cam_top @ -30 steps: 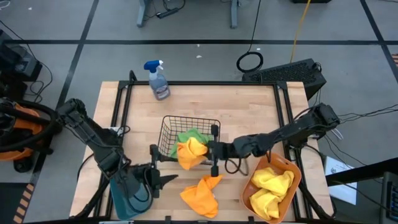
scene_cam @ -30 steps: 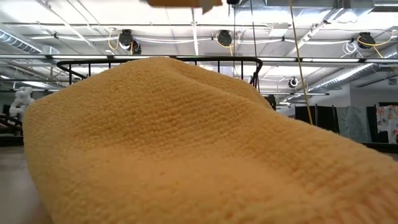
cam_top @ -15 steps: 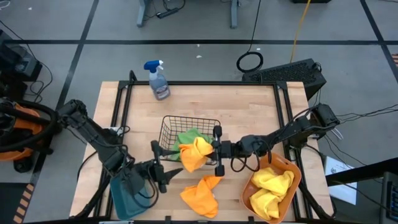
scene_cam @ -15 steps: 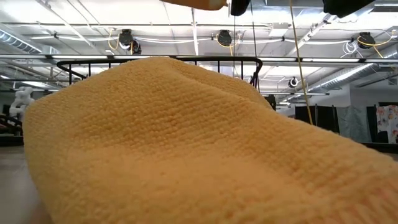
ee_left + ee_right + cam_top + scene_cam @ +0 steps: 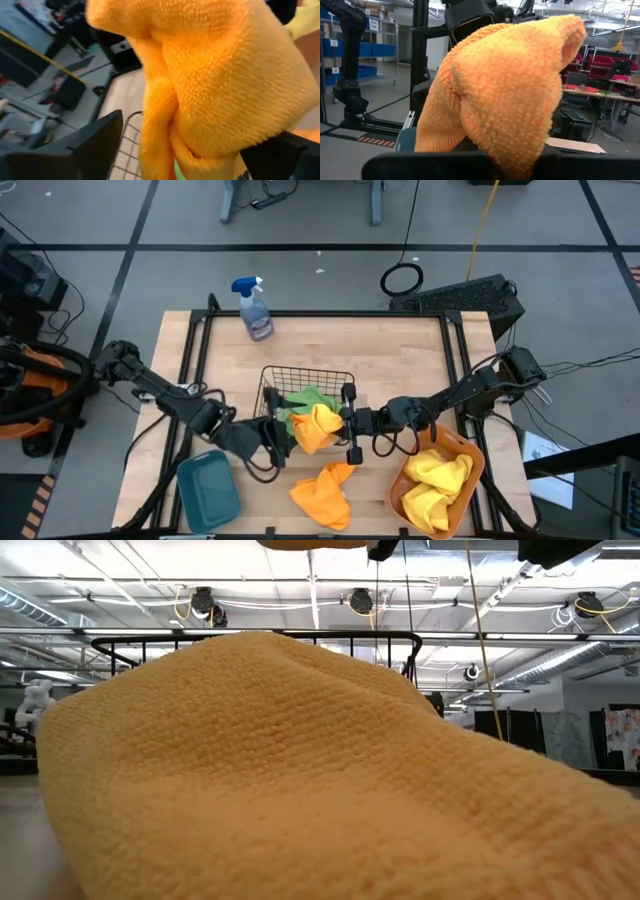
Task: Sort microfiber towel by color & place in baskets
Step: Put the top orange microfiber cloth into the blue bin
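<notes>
My right gripper [image 5: 341, 425] reaches in from the table's right and is shut on a bunched orange towel [image 5: 315, 428], just near of the black wire basket [image 5: 272, 385]. A green towel [image 5: 311, 398] lies inside that basket. My left gripper [image 5: 277, 437] is open and comes level from the left. Its fingers [image 5: 92, 147] stand on either side of the held towel [image 5: 215, 75]. A second orange towel [image 5: 322, 492] lies crumpled on the table and fills the low view [image 5: 300, 770]. The teal tub [image 5: 208, 490] sits at the near left. The orange tub [image 5: 470, 458] at the near right holds yellow towels [image 5: 437, 482]. My right gripper holds the orange towel by a bunched fold [image 5: 330, 423], coming level from the table's right. The cloth drapes over the fingers [image 5: 505, 85] and hides the place of contact. The towel is lifted clear of the table and hangs slack. My left gripper may touch the towel; I cannot tell.
A blue-capped spray bottle [image 5: 255, 310] stands at the far left of the table. Bare wood shows between it and the basket and along the far right. Black frame rails [image 5: 195, 355] run along the table's edges.
My left gripper has swung from above the teal tub toward the far right, up to the held orange towel, staying open. My right gripper and its towel have drifted slightly toward the right and near edge.
</notes>
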Controlling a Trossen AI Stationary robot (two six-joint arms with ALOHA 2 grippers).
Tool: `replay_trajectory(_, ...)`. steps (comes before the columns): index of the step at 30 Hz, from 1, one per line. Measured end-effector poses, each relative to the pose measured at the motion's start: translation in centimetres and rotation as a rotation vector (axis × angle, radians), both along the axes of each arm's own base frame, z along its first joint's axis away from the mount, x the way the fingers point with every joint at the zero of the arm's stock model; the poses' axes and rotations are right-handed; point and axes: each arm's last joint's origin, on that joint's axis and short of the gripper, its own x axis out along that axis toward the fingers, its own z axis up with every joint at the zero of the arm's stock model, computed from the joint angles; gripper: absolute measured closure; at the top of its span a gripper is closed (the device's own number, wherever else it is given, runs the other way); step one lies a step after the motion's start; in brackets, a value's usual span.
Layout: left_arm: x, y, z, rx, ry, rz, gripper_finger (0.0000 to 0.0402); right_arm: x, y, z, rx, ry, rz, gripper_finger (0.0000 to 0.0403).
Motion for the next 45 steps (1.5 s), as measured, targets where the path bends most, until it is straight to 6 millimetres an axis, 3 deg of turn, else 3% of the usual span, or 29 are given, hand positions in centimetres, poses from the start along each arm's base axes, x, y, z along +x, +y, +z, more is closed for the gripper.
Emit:
replay_trajectory(7,1.3,1.7,-0.5,-0.036,0.06,-0.097,0.0145,0.0,-0.1,0.1,0.026,-0.009,0.002,0.0396)
replay_trajectory(15,1.5,1.3,0.0,-0.1,0.026,-0.207,0.0352,0.0,-0.1,0.1,0.037,-0.005,0.001,0.0374)
replay_trajectory(17,1.6,1.2,0.1,-0.111,0.019,-0.218,0.0384,0.0,-0.1,0.1,0.038,-0.005,0.0,0.0355)
replay_trajectory(24,1.1,1.4,0.1,-0.104,0.049,-0.211,0.0382,-0.5,0.1,0.0,0.036,0.07,-0.124,0.0262)
replay_trajectory(32,-2.4,2.9,2.1,-0.159,0.089,-0.136,0.0388,-1.9,0.5,0.0,0.118,0.245,-0.151,0.0168)
replay_trajectory(37,-6.1,2.7,2.7,-0.255,0.183,-0.138,0.0388,-2.4,1.4,-0.6,0.132,0.316,-0.126,0.0145)
replay_trajectory(45,-12.7,1.6,2.3,-0.497,0.462,-0.133,0.0388,-2.8,2.3,-0.7,0.112,0.33,-0.098,0.015)
